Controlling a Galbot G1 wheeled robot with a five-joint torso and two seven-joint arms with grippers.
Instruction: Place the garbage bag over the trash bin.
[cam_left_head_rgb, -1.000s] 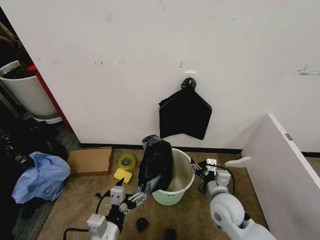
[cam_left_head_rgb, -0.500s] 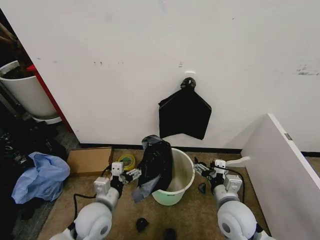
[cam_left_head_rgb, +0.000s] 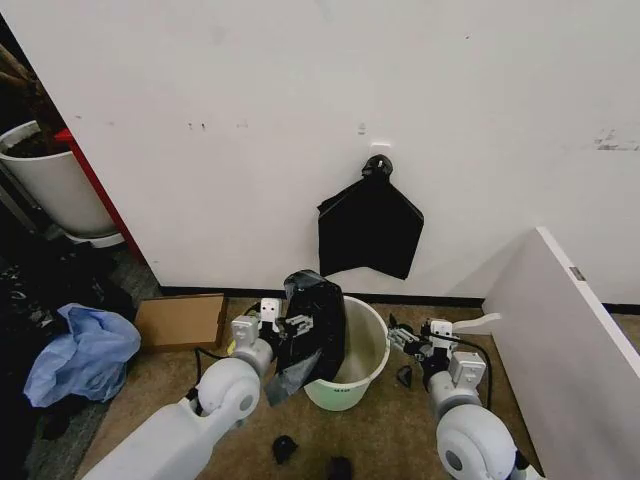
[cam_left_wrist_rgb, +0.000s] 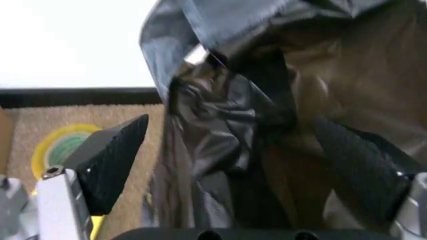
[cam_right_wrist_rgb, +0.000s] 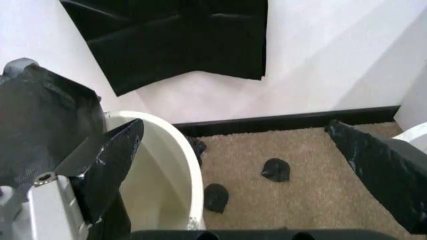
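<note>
Carpet (cam_left_head_rgb: 390, 430) w/ bin (cam_left_head_rgb: 365, 345), tape (cam_left_head_rgb: 253, 322), box (cam_left_head_rgb: 181, 321)

A white wall (cam_left_head_rgb: 300, 120) bore small scuff marks and met tan carpet (cam_left_head_rgb: 180, 390) at a dark baseboard (cam_left_head_rgb: 430, 299). A white panel (cam_left_head_rgb: 560, 340) leaned at the right. A red edge (cam_left_head_rgb: 95, 190) bordered a dark opening at the left.

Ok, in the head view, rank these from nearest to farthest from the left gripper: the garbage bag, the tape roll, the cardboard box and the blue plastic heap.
From the left gripper:
1. The garbage bag, right at the fingers, draped on the trash bin's left rim.
2. The tape roll, just behind the wrist.
3. The cardboard box, farther left by the wall.
4. The blue plastic heap, far left.
</note>
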